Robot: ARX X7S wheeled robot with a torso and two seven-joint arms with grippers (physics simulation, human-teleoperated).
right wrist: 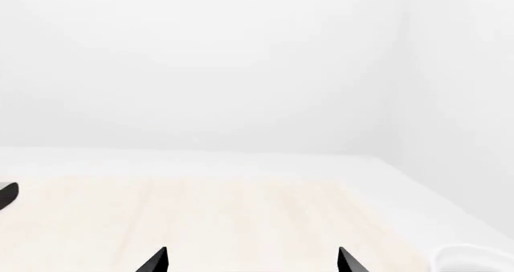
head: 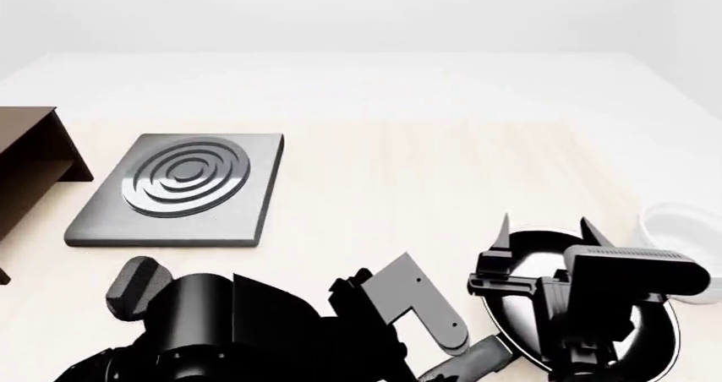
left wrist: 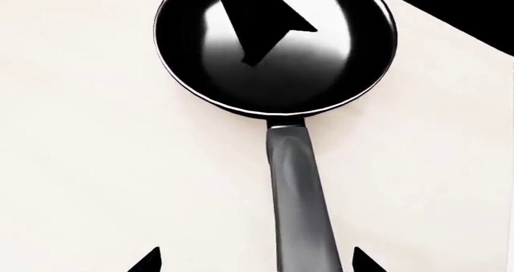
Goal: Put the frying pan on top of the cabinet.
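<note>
The frying pan lies on the pale table, its glossy black inside up and its grey handle running toward my left gripper. The left gripper is open; its two fingertips stand on either side of the handle, which lies nearer one of them, and they do not touch it. In the head view the pan is at the lower right, partly hidden by my right gripper, which is open and empty above it. The right wrist view shows the right gripper with table, white wall and part of a white bowl beyond. The dark brown cabinet is at the far left edge.
The grey square hotplate with concentric rings lies right of the cabinet. A small white bowl sits at the right edge and also shows in the right wrist view. My left arm fills the lower left of the head view.
</note>
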